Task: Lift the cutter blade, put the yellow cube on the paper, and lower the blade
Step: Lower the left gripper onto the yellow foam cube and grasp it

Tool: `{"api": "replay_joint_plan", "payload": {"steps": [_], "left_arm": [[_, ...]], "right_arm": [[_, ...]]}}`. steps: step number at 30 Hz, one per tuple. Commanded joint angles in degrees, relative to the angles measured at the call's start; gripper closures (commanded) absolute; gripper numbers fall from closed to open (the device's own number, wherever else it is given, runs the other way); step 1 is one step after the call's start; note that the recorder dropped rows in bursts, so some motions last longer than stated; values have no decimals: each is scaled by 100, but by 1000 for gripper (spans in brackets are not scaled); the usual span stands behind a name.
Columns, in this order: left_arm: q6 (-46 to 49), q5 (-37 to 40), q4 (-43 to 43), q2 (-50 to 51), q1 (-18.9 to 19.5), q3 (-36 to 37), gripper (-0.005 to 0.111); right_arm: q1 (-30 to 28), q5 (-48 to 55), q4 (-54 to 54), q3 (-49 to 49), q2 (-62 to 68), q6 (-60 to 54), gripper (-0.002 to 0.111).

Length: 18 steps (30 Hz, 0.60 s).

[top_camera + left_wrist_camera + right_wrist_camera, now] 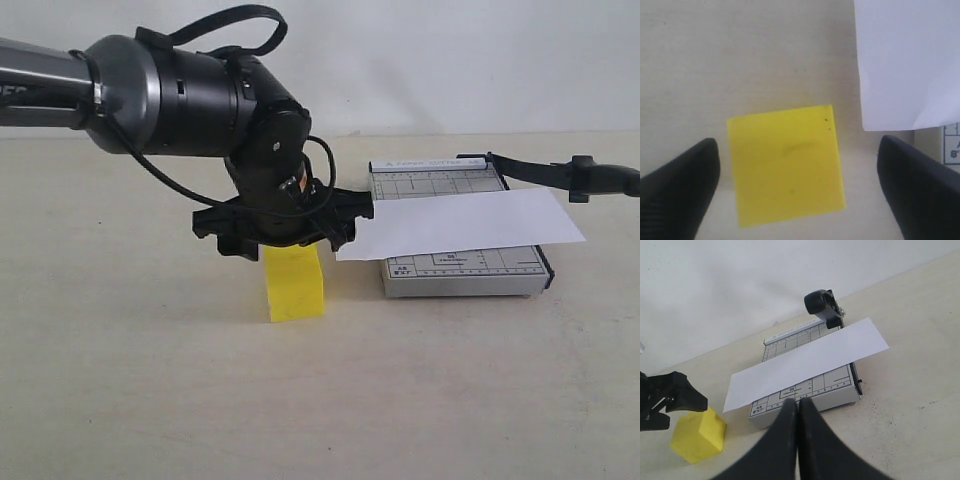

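Yellow cube [295, 282] on table [150, 380]; L gripper [280, 238] over it, jaws spread wide, holding nothing. White paper [465, 222] across grey cutter base [465, 270], cutter blade [560, 172] raised. R gripper [798, 410] pinched closed, empty.

I see a big flat table [140, 400] in front of me. It is pale cream with tiny dark specks. Far behind it stands a plain white wall [450, 60]. On the right side of the table lies a small grey base [460, 272]. It lies flat, with thin lines and little print on top
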Motion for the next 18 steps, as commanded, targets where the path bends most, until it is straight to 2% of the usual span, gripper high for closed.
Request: {"api": "replay_joint_plan", "payload": {"steps": [1, 7, 12, 18], "left_arm": [[-65, -70, -88, 89, 10, 10, 26], [-65, -70, -76, 207, 10, 10, 26], [215, 305, -173, 216, 240, 10, 26], [422, 18, -355, 216, 310, 10, 26]], "right_arm": [[4, -50, -31, 25, -26, -8, 108], [4, -50, -31, 25, -26, -8, 108], [4, -50, -31, 25, -26, -8, 108], [4, -63, -31, 25, -26, -8, 108]]}}
